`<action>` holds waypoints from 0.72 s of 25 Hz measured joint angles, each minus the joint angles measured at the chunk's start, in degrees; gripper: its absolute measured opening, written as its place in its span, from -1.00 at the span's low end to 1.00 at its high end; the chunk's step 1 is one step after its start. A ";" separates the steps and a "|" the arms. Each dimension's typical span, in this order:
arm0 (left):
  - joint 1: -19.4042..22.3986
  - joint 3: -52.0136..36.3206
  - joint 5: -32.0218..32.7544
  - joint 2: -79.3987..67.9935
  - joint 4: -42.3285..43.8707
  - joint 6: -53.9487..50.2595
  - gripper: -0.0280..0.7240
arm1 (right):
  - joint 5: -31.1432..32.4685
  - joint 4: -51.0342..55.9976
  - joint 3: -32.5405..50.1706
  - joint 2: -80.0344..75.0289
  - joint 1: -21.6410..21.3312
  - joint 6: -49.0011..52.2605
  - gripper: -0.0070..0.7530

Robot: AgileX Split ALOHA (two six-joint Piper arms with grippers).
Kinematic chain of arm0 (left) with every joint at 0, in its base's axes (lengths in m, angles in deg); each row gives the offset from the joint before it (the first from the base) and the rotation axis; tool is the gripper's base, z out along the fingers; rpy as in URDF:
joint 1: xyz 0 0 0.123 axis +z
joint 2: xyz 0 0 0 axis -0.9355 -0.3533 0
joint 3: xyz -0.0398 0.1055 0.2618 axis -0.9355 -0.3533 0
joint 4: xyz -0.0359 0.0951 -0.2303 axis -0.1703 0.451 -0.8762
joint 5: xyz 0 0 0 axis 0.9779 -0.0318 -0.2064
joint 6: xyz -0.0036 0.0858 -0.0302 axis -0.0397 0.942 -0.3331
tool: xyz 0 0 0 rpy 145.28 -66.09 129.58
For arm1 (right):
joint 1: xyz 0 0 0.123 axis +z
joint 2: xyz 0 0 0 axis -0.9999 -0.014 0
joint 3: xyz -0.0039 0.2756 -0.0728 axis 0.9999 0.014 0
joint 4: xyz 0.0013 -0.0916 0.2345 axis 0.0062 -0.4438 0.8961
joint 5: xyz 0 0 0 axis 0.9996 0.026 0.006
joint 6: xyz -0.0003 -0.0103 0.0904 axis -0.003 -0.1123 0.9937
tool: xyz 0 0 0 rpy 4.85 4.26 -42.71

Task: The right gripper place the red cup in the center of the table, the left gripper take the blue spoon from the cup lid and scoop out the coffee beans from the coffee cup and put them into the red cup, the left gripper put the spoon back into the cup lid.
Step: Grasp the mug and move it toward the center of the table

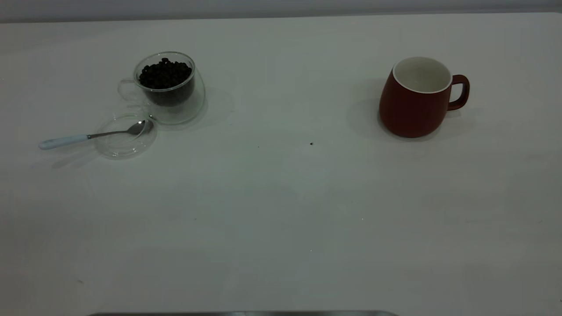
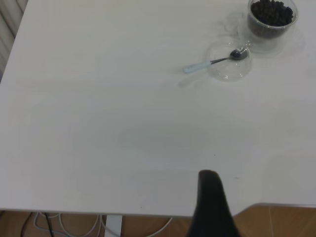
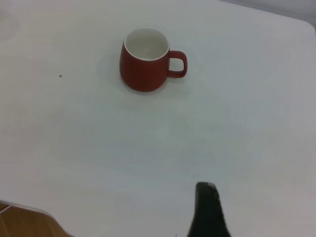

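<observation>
the red cup (image 1: 416, 102) stands upright on the table (image 1: 281, 210), well apart from the coffee cup (image 1: 169, 86) of coffee beans (image 1: 165, 73). just beside the coffee cup, the blue spoon (image 1: 90, 136) rests in the cup lid (image 1: 125, 139). i cannot tell either end effector's opening; left end effector (image 2: 211, 207), right end effector (image 3: 207, 210).

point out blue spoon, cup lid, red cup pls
blue spoon (image 1: 66, 141), exterior view, on the pale blue handle.
cup lid (image 1: 115, 151), exterior view, on the front part of the clear glass rim.
red cup (image 1: 410, 112), exterior view, on the red outer wall.
</observation>
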 joint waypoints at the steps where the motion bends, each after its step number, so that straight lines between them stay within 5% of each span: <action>1: 0.00 0.00 0.00 0.00 0.00 0.00 0.64 | 0.00 0.00 0.00 0.00 0.00 0.00 0.53; 18: 0.00 0.00 0.00 0.00 0.00 0.10 0.64 | -0.27 -0.76 -0.11 -0.11 0.00 1.39 0.53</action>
